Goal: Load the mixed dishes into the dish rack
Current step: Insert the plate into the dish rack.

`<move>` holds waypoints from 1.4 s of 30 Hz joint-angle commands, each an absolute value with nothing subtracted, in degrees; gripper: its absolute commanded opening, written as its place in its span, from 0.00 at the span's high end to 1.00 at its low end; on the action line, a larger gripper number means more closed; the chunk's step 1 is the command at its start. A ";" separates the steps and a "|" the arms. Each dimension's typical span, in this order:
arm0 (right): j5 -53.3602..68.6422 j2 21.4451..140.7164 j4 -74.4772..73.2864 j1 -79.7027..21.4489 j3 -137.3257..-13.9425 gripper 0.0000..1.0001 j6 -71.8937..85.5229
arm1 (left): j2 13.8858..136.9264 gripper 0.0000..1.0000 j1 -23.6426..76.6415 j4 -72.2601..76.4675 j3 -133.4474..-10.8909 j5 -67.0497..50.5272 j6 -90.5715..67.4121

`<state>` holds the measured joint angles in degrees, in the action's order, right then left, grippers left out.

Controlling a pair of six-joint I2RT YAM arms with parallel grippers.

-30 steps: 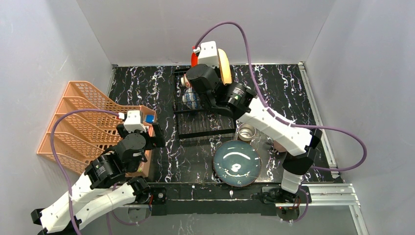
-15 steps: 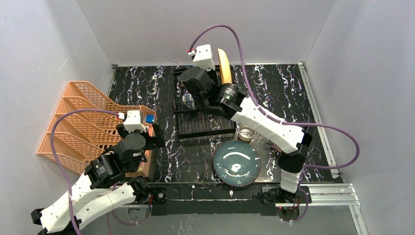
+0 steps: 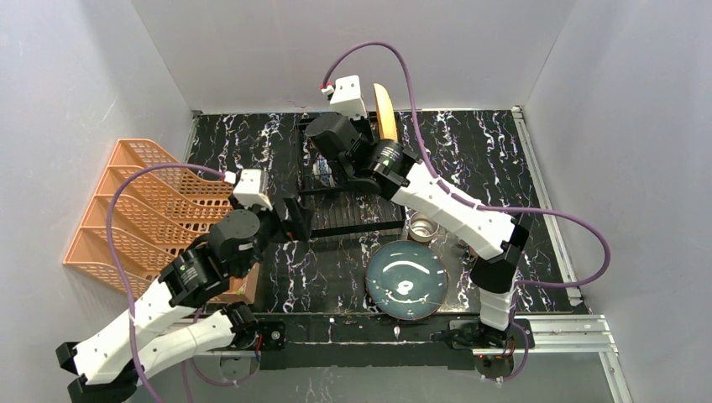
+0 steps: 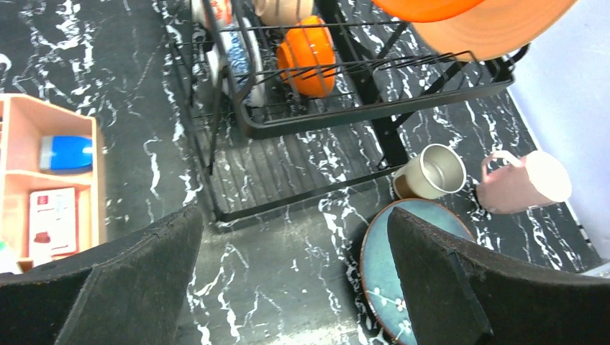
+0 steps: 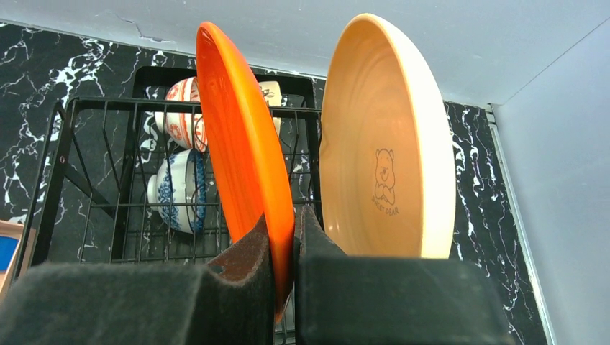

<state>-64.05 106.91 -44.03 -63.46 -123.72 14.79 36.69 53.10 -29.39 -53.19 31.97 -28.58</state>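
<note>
Tabletop scene on a black, white-veined table, with two robot arms.

Change over the last second: left tool swung off the orange lattice rack and in toward the near left corner of the dish rack. Jaws spread wide, nothing between them. Right tool shifted slightly leftward at the rack's far end, clamped tight on the lower rim of the red-orange plate. Holds that plate upright on edge, just beside the yellow plate, faces nearly parallel, narrow gap between. Seating in a slot impossible to confirm, contact hidden behind the fingers.

Likely meaning for the task: second large plate close to placed, and left arm turning toward the dishes still on the table.

Not yet loaded, off the rack's near right corner: grey-green plate lying flat, steel cup just beyond it, pink mug beside the cup. Already in the rack, behind the plates: blue-patterned bowl and red floral bowl, both tipped on edge.

Materials and shapes:
- **Rack:** thin black wire in an open rectangular grid.
- **Plates:** round, shallow, glossy glazed ceramic. Yellow one ringed with faint ridges and printed with a small bear. Grey-green one dark and mottled, with bright highlights.
- **Cup:** dull metal, cylindrical, handleless.
- **Tool fingers:** faced in coarse black padding.
</note>
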 commanded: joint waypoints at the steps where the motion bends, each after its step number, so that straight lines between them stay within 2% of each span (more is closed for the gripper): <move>1: -67.12 107.46 -44.19 -63.11 -127.86 0.99 14.76 | 38.99 0.02 53.35 -25.48 -55.26 30.52 -27.82; 19: -71.05 108.25 -45.88 -62.34 -127.13 0.99 13.18 | 31.13 0.02 53.35 -35.50 -50.71 39.89 -27.07; 42: -70.69 109.05 -50.71 -60.20 -126.20 0.99 16.77 | 29.54 0.02 53.35 -36.44 -47.46 41.07 -27.68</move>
<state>-68.97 110.21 -49.89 -60.77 -124.81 14.31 30.00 53.10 -35.46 -48.05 39.03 -27.66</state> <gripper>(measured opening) 0.119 0.983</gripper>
